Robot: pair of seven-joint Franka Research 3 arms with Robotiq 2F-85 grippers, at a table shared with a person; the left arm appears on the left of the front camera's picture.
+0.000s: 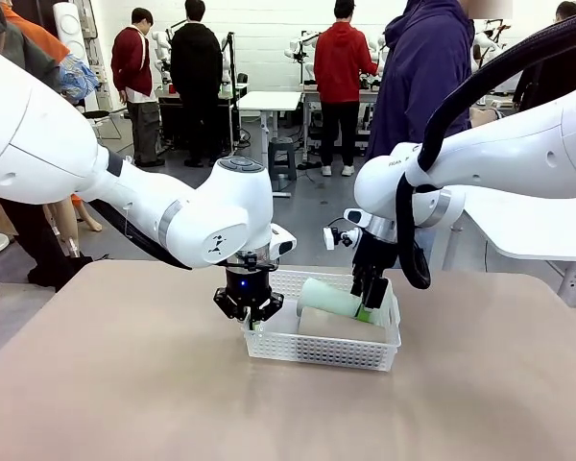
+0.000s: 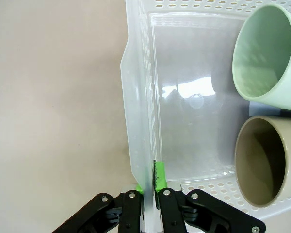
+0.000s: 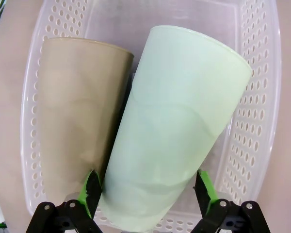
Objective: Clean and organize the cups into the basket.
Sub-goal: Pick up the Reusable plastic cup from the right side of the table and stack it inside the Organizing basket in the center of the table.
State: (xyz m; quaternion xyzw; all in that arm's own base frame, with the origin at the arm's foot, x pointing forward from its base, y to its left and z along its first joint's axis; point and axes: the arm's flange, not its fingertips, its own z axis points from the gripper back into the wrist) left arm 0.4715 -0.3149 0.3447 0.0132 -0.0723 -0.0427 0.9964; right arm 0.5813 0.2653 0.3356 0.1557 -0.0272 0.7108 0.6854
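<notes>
Right now the white basket (image 1: 322, 357) sits on the tan worktop (image 1: 125, 384), close to the middle. Two cups lie on their sides inside it, one next to the other. The green cup (image 1: 331, 298) is on the far side and tips a little over the brown cup (image 1: 328, 325), which is on the near side. The two cups touch. Their open mouths both face the robot's left end of the basket. The left tool (image 1: 250, 312) comes down at that end. Seen from the left wrist, its two fingers are pressed together on the thin end wall of the basket, one finger inside and one outside, so it is clamped on the basket. The right tool (image 1: 370, 300) hangs over the other end, above the bottoms of the cups. Seen from the right wrist, its fingers are spread wide apart, one on each side of the green cup. One green pad sits in between the two cups. The other pad has a small gap next to the green cup, so this tool is not squeezing anything.
</notes>
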